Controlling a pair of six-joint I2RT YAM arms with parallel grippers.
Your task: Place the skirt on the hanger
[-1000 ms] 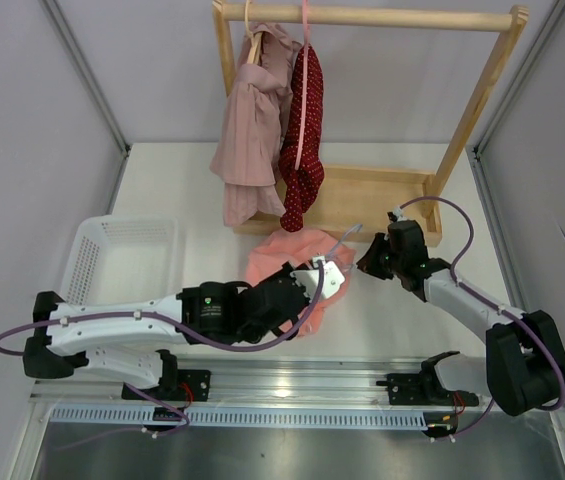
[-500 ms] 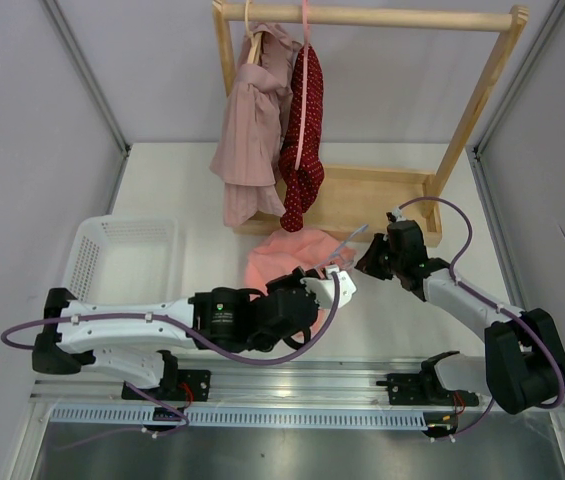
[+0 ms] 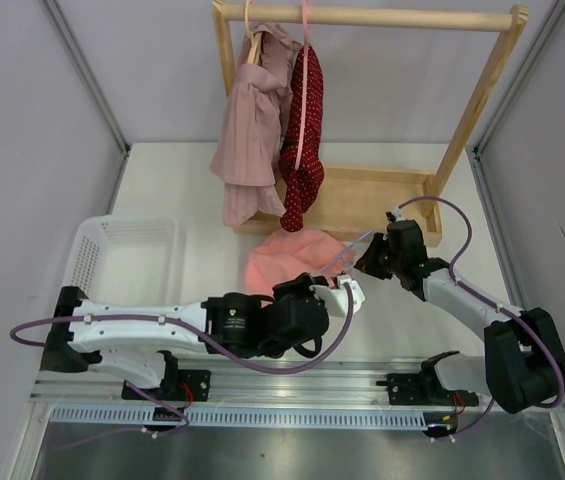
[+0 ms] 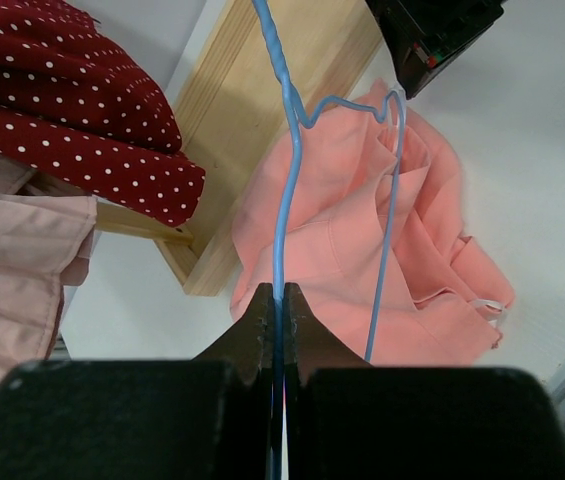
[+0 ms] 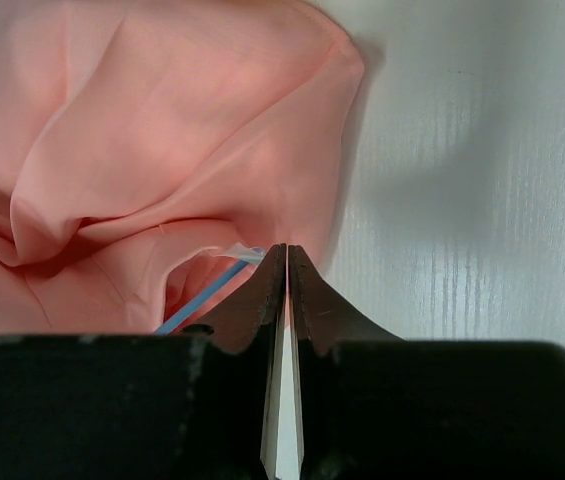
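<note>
Two pincers meet over the skirt point(image 3: 280, 258), which lies crumpled on the worktop point(image 3: 192, 190) just in front of the rack base point(image 4: 262, 90). Left pincer point(image 4: 277, 300) is clenched on the hanger point(image 4: 284, 180) wire, frame held up above the cloth. Right pincer point(image 5: 284, 262) is pressed closed at the skirt's edge, apparently nipping the hem; the view is too tight to be sure.
</note>
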